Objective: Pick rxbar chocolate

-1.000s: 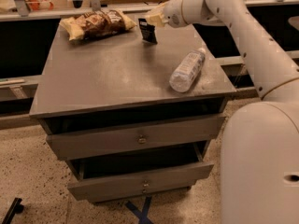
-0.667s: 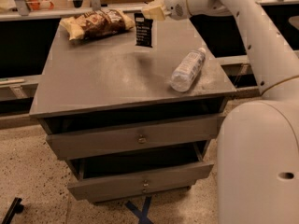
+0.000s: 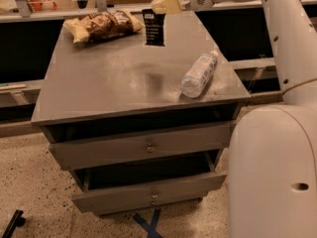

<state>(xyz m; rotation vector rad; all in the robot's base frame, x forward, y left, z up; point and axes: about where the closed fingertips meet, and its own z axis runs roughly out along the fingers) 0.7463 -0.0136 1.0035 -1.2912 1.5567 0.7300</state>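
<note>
Vs 0.7 s ago: cream two-finger gripper [image 3: 160, 6] on white arm [image 3: 277, 29] sits a bit higher, and the small flat black-wrapped rxbar chocolate [image 3: 153, 29] is up w/ it. Claw is clamped on the bar's top edge. Bar hangs upright just below claw, white lettering showing, clear of the grey drawer table [image 3: 99, 93]. Crinkled yellow-brown chip bag [image 3: 101, 25] lies to claw's left in view. Clear plastic bottle [image 3: 199, 74] lies on its side below-right.

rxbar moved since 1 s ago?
Yes. The gripper, shut on the rxbar, has raised it off the table and toward the drawer front.
</note>
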